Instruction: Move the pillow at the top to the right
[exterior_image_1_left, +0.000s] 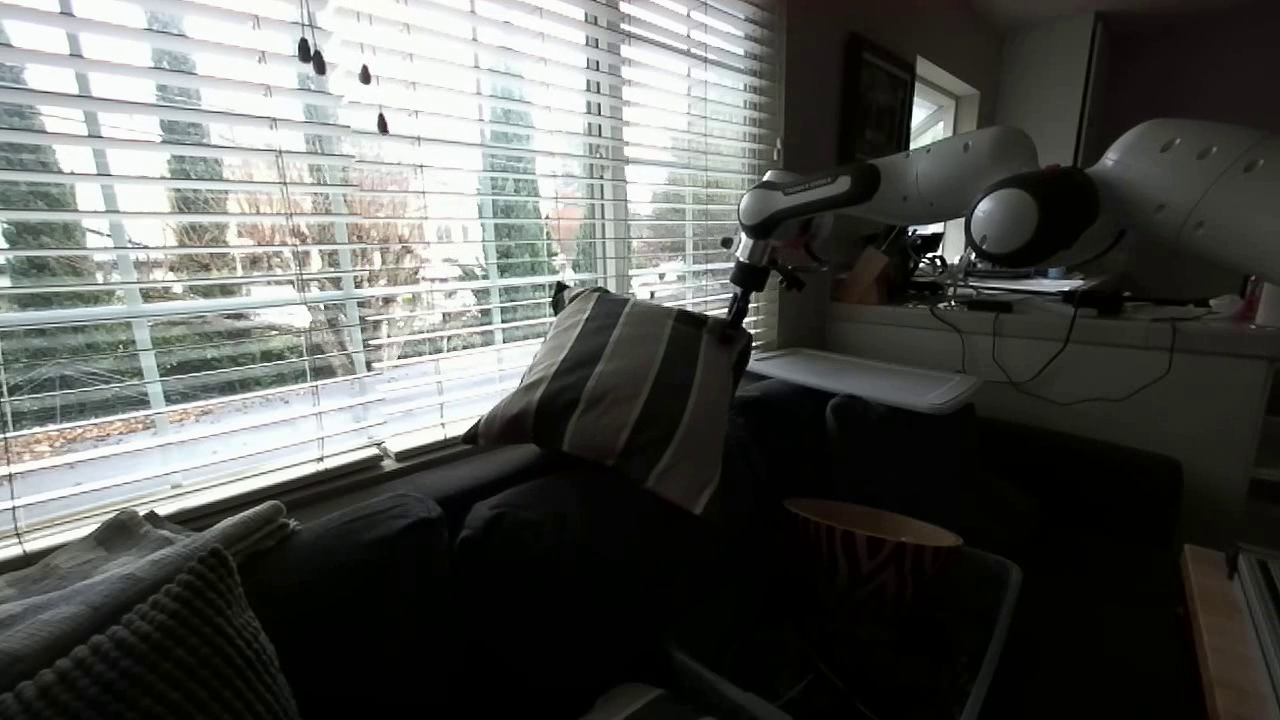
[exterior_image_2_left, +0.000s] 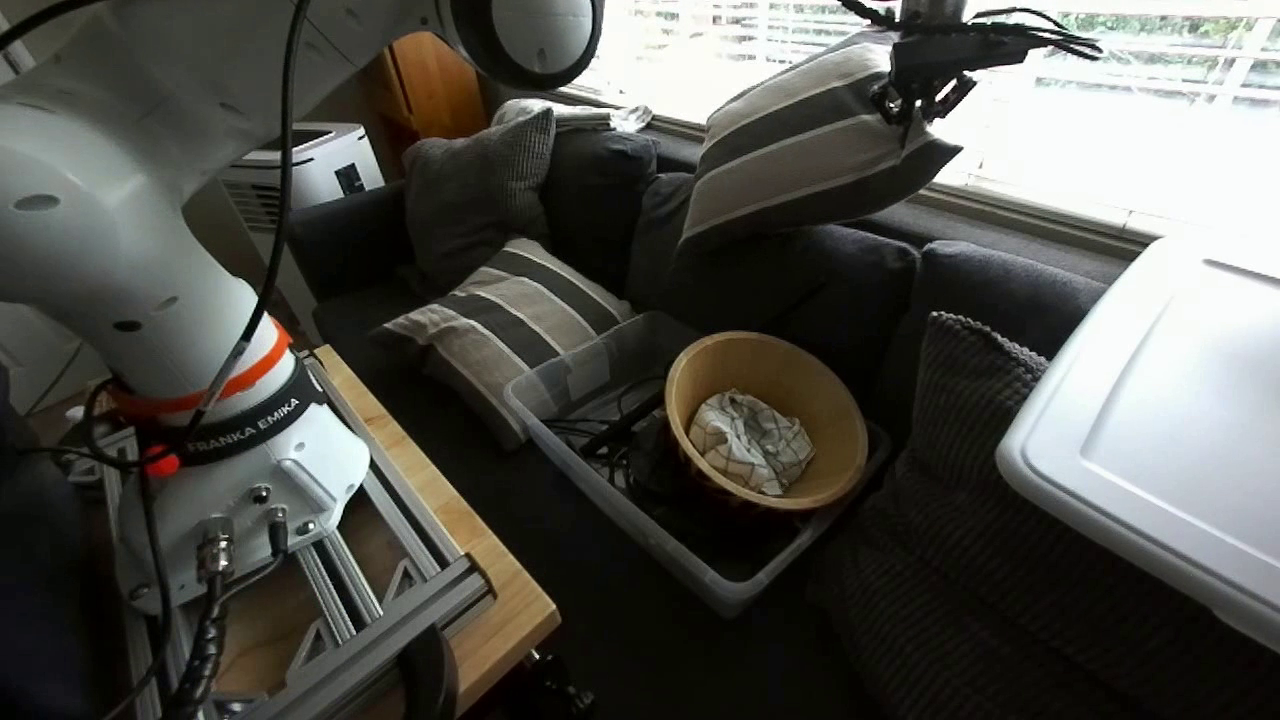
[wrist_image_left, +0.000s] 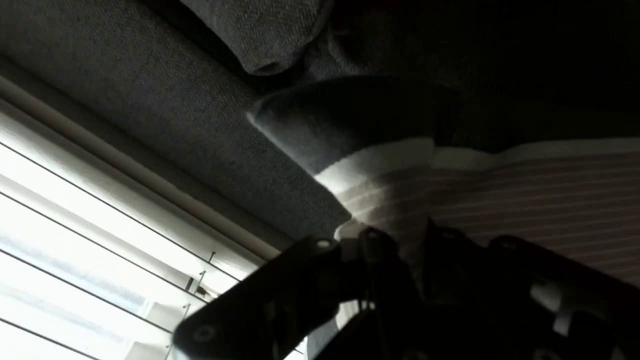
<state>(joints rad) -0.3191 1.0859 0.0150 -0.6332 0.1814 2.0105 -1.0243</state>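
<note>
— Please, how does the pillow (exterior_image_1_left: 630, 390) look?
— I see matt cloth; the ribbed cushion (exterior_image_1_left: 170, 640) appears rougher.
— And the box (exterior_image_2_left: 735, 592)?
— It seems smooth, clear plastic. The tabletop (exterior_image_2_left: 512, 592) is of smooth wood, and my arm (exterior_image_2_left: 90, 200) looks smooth, like plastic.

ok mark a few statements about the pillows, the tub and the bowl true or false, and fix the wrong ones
1. The gripper is shut on the raised pillow. True.
2. The raised pillow lies loose on the seat. False: it is held up in front of the blinds.
3. The lower striped pillow lies beside the tub. True.
4. A cloth lies in the bowl. True.
5. The bowl stands outside the tub. False: it is inside the tub.
6. The raised pillow is plain. False: it has broad dark and pale stripes.
</note>
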